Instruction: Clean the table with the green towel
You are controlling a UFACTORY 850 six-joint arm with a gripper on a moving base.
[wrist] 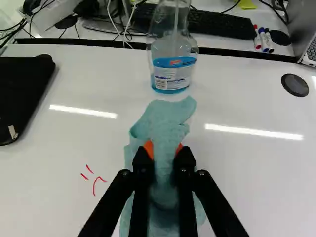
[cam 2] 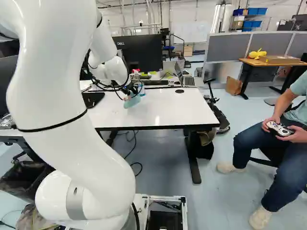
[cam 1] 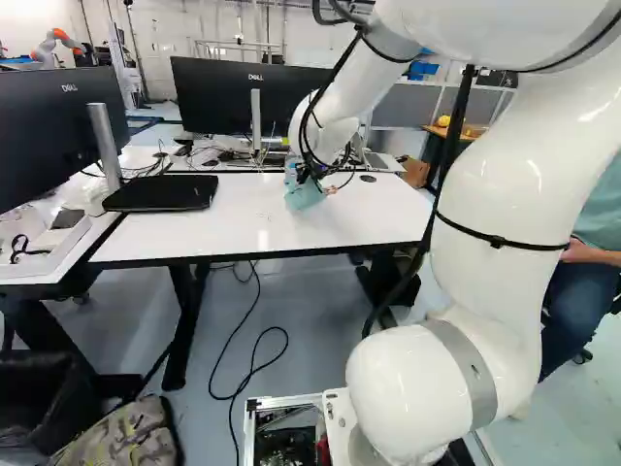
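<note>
In the left base view my gripper (cam 1: 312,179) is over the far part of the white table (cam 1: 194,238), with the green towel (cam 1: 305,196) hanging below it. The wrist view shows the gripper (wrist: 164,150) shut on the towel (wrist: 167,118), whose folds are pinched between both fingers and spread ahead of and under them. Red marker strokes (wrist: 94,178) lie on the table beside the gripper. Directly ahead of the towel stands a clear spray bottle (wrist: 171,64) with blue liquid.
A black flat object lies on the table, with monitors (cam 1: 228,97) behind. Beyond the bottle are a keyboard (wrist: 222,24), markers (wrist: 264,39) and a laptop (cam 2: 184,79). A person with a controller (cam 2: 279,128) sits at the right.
</note>
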